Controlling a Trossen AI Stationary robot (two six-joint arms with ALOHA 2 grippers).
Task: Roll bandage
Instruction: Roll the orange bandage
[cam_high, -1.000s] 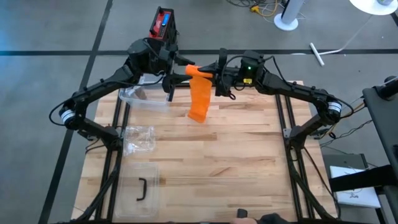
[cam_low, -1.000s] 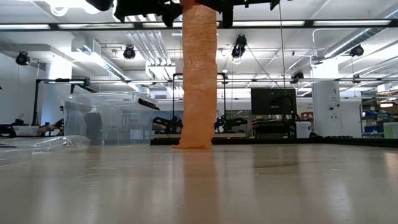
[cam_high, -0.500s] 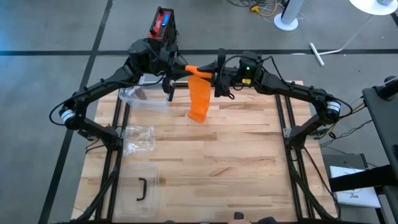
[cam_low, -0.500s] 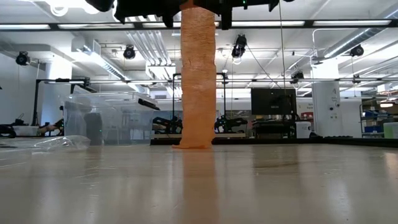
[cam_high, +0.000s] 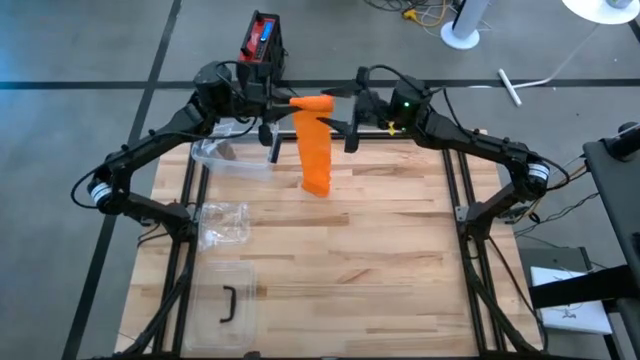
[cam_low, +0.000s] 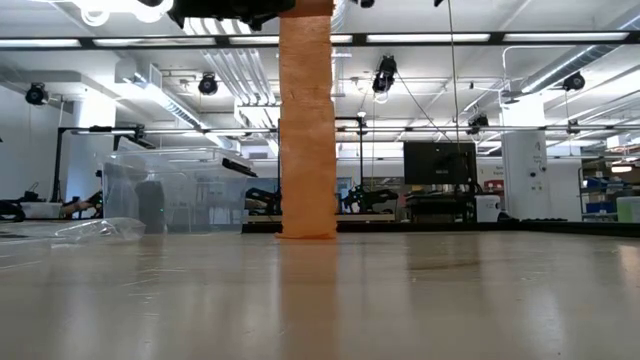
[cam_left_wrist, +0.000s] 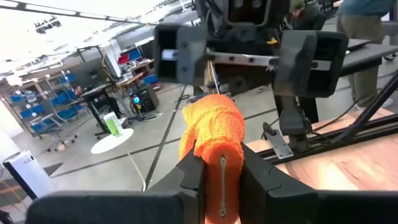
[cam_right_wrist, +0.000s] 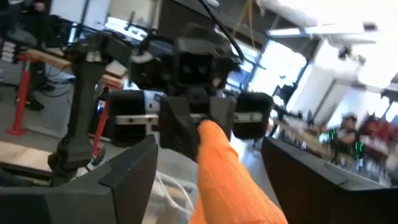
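Bandage (cam_high: 316, 150) between both arms, above table (cam_high: 380, 260)

Grey floor (cam_high: 80, 40) with dark tape lines; ceiling strip lights (cam_low: 430, 38).

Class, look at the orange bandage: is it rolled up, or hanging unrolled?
Mostly unrolled. The orange bandage hangs as a long strip from the left hand, shut on its top, its lower end touching the table.

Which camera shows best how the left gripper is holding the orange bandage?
The left wrist view: the left gripper is shut on the bandage, its top bunched above the fingers. The high view shows the strip hanging toward the table. The low view shows only the hanging strip. The right wrist view shows it between the right gripper's open fingers.
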